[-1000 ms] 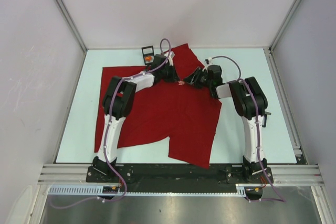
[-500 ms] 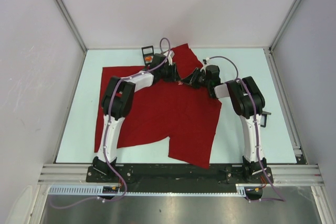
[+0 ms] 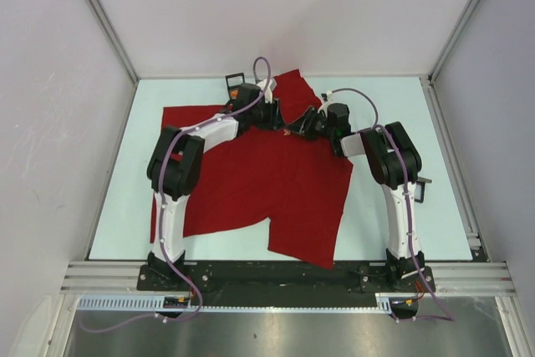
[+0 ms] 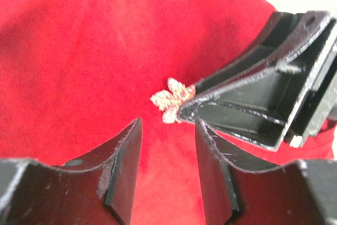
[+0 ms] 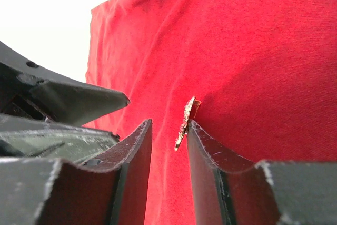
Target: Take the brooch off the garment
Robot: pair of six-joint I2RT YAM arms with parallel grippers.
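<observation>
Toward the far edge of the worktop (image 3: pixel 443 215), about halfway across, both grippers crowd one spot on the red T-shirt (image 3: pixel 251 181). That's where the brooch (image 4: pixel 171 100) sits, tipped up on edge and, by the look of it, not yet free of the cloth.

The right gripper (image 5: pixel 169 130) has its jaws apart, with the brooch in the gap leaning on one finger. The left gripper (image 4: pixel 167 130) is parted too, with nothing in it and the brooch just past its tips.

What I'd worry about:
- A pull would probably drag the soft cloth up with the brooch.
- The thin edge could slip out of the pads.
- The two sets of fingers nearly touch, so a bump is likely.

Room-wise, a small black box (image 3: pixel 231 81) sits at the far edge by the left wrist. There's bare worktop to the right of the shirt.
</observation>
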